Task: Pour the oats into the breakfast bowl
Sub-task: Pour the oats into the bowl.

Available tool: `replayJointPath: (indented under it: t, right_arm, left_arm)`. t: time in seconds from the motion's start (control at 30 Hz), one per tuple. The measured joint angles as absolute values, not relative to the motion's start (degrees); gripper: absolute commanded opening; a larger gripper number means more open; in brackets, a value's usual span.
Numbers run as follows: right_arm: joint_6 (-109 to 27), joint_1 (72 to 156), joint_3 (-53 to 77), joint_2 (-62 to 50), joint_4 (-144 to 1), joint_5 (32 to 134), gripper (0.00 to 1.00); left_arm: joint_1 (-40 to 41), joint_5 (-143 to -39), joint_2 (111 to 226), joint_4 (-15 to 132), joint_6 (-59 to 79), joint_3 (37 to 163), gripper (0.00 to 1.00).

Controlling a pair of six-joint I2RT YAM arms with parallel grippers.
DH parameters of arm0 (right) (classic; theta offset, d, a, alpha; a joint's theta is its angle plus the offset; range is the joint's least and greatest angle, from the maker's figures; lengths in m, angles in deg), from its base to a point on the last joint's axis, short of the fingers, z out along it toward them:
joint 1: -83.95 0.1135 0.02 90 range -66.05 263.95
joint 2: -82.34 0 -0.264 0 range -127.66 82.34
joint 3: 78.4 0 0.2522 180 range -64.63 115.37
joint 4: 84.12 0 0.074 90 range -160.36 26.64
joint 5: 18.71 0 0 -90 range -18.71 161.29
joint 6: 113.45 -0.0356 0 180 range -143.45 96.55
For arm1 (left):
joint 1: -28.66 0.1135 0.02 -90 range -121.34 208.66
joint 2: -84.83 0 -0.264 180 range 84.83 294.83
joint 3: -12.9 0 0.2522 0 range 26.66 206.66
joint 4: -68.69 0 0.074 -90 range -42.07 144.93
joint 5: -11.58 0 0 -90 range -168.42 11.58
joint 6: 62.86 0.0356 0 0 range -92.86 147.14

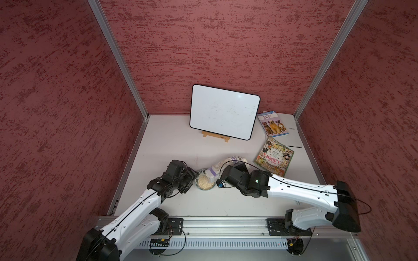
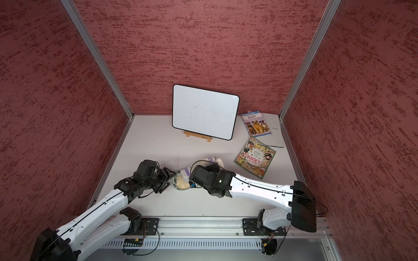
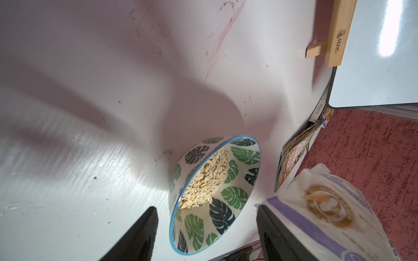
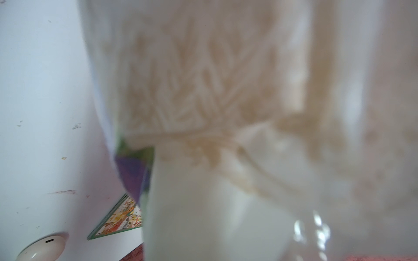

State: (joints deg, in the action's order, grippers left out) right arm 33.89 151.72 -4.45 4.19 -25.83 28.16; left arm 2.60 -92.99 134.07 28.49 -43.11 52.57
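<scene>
The breakfast bowl (image 1: 200,174) (image 2: 178,173) (image 3: 239,156), white with green leaves and a blue rim, stands on the table with a heap of pale oats (image 1: 205,181) (image 3: 205,180) inside it. My left gripper (image 1: 191,178) (image 2: 167,180) (image 3: 205,235) is open, and its two black fingers straddle the bowl's near side with gaps on both sides. The white bag of oats (image 1: 226,163) (image 2: 210,160) (image 3: 328,203) (image 4: 226,90) hangs tilted, its lavender-labelled mouth over the bowl. My right gripper (image 1: 240,167) is shut on the bag. Its fingers are hidden, and the blurred bag fills the right wrist view.
A whiteboard (image 1: 224,111) leans on a wooden easel (image 1: 216,136) at the back. Two picture books (image 1: 272,124) (image 1: 274,157) and a grey flat case (image 1: 293,135) lie at the back right. A small black-and-blue thing (image 1: 220,183) sits right of the bowl. Red walls enclose three sides.
</scene>
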Motion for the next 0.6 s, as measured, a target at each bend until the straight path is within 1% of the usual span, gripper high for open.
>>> replayJointPath:
  t: [0.6]
  right_arm:
    - [17.4, 150.0, -14.1, 12.3, -29.9, 36.4, 0.0]
  left_arm:
    - [2.6, -92.9, 131.5, 24.7, -43.1, 57.9, 0.72]
